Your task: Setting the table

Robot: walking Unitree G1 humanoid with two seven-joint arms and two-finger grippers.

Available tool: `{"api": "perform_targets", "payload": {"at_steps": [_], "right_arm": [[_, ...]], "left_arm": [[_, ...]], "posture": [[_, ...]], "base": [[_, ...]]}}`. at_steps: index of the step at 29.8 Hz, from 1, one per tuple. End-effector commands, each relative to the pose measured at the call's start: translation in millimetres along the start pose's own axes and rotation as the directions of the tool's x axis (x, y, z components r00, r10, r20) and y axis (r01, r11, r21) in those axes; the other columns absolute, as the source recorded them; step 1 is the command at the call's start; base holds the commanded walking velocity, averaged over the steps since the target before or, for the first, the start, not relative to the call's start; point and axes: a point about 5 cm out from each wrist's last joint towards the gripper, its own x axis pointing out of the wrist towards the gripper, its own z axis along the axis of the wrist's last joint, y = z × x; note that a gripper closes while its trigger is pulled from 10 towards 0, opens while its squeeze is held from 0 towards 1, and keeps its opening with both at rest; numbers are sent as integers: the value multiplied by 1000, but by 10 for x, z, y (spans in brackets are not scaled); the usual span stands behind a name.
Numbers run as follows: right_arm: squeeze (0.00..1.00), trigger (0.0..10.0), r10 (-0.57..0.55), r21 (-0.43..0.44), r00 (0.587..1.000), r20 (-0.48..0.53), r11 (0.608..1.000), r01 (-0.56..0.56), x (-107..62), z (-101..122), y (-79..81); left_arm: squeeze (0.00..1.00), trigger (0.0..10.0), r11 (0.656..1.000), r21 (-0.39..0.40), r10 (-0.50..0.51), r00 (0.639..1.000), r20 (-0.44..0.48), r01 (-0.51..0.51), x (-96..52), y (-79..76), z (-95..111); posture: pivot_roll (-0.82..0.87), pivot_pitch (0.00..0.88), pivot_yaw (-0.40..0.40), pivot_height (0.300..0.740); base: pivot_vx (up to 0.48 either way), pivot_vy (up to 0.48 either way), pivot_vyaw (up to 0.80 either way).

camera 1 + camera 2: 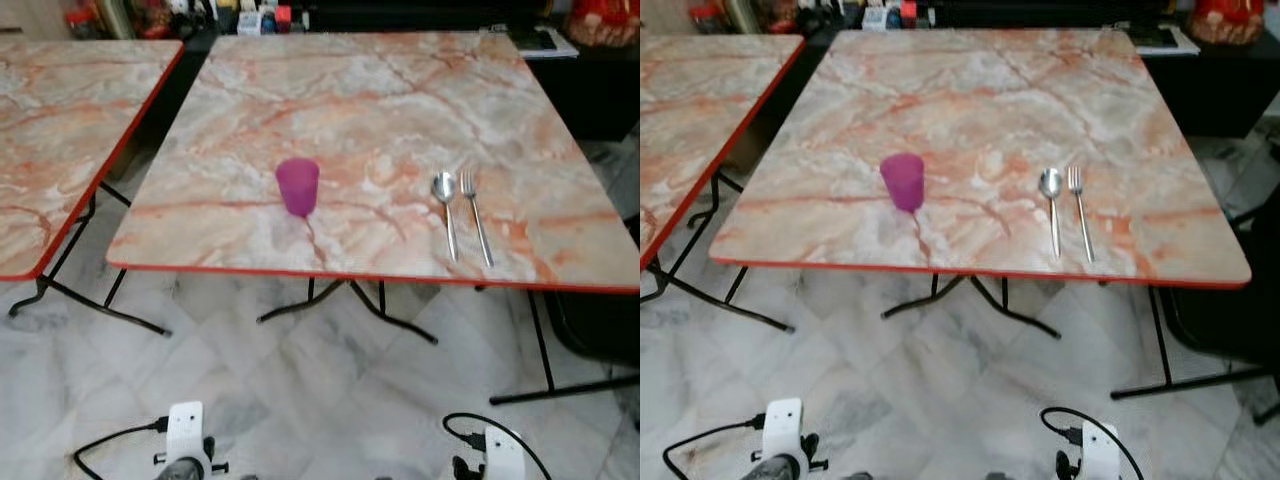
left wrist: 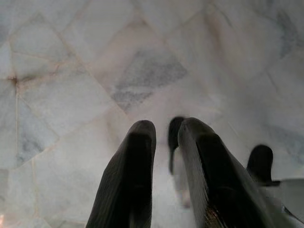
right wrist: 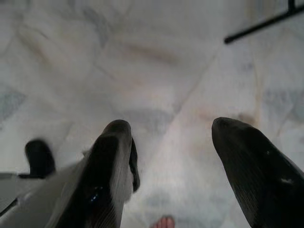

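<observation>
A purple plastic cup (image 1: 298,186) stands upright near the front edge of the marble-patterned table (image 1: 380,90). To its right a metal spoon (image 1: 446,208) and a fork (image 1: 475,212) lie side by side, handles toward me. Both arms hang low over the floor, well short of the table. In the left wrist view my left gripper (image 2: 166,130) has its two black fingers almost touching, with nothing between them. My right gripper (image 3: 172,126) stands open over the marble floor, holding nothing.
A second marble-topped table (image 1: 60,130) stands to the left, with a gap between the two. Black folding legs (image 1: 340,300) show under the tables. A dark chair (image 1: 600,320) is at the right. Cluttered shelves (image 1: 250,15) line the far side. The floor (image 1: 300,400) is grey marble tile.
</observation>
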Motion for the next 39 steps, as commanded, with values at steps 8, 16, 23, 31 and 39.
{"api": "perform_targets", "payload": {"at_steps": [8,16,23,31,39], "right_arm": [[0,10000,12,13,999,-31,1000,-12,-14,-101,51],[0,10000,48,-72,998,-31,996,-50,-11,-76,55],[0,10000,57,-75,998,9,996,-56,-10,-30,55],[0,10000,65,-65,991,116,996,-58,-17,67,71],[0,10000,82,-75,986,143,995,-71,-23,84,83]], "left_arm": [[0,10000,1000,7,13,999,-38,-13,-24,47,-104],[0,10000,1000,12,5,999,-46,-4,-29,17,-129],[0,10000,1000,16,-7,999,-53,8,-31,-25,-147],[0,10000,1000,26,-4,998,-65,6,-36,-10,-170],[0,10000,999,33,-9,997,-79,12,-42,-5,-199]], "posture": [[-46,184,-16,740],[-56,179,-19,740],[-67,188,-24,740],[-91,187,-22,740],[-107,173,-23,740]], "base": [[290,0,0],[0,0,0],[0,0,0],[0,0,0],[0,0,0]]}}
